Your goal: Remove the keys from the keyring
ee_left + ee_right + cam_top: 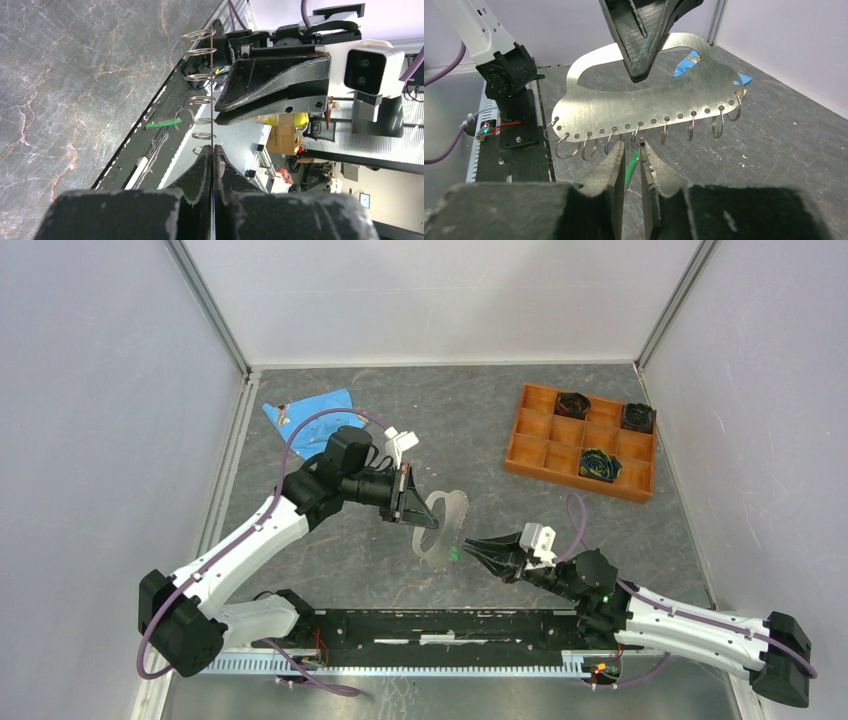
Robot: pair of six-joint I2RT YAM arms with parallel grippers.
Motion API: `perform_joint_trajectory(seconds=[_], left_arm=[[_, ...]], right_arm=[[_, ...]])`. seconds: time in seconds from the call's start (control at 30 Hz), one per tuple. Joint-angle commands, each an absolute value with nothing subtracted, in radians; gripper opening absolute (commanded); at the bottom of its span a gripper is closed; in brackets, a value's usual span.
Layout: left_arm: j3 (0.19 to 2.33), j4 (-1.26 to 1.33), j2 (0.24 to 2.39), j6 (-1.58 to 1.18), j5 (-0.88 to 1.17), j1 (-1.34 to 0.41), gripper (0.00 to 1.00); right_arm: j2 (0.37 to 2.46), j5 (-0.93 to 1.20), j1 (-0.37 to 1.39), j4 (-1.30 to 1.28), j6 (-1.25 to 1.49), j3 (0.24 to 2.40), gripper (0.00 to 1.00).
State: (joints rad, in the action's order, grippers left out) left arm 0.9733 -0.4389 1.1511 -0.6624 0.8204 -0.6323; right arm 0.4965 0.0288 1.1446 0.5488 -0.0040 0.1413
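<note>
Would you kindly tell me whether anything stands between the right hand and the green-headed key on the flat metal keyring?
Nothing visible does. The small green-headed key hangs just beyond the slightly parted fingers of the right hand, just below the flat grey metal keyring, which the left hand pinches.

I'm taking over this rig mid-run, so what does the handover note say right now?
Left gripper: shut on the keyring at its upper edge, holding it upright above the table.
Right gripper: slightly open at the row of small rings along the lower edge, clearly gripping nothing.
Green key: hangs from a middle ring, in line with that gap.
Done: other rings look empty.
Left: free the green key.
</note>
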Motion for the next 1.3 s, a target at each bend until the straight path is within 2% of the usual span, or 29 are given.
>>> perform_joint_trajectory(seconds=[0.0, 0.37, 0.57, 1.27], left_arm=[[1.025, -0.423, 1.12, -0.683, 0.842, -0.633, 0.02], [1.055, -0.469, 1.112, -0.635, 0.88, -0.633, 0.02], [1.069, -0.514, 1.11, -0.577, 0.904, -0.643, 0.02], [1.063, -0.605, 1.082, -0.442, 0.923, -0.713, 0.02]], right_arm=[[0.48, 0.031, 1.15, 0.588, -0.004, 0.132, 0.24], [0.465, 0.038, 1.15, 0.587, -0.028, 0.098, 0.39], [0.467, 0.112, 1.15, 0.629, -0.02, 0.083, 0.48], [0.568, 0.27, 1.149, 0.84, 0.12, 0.007, 0.49]])
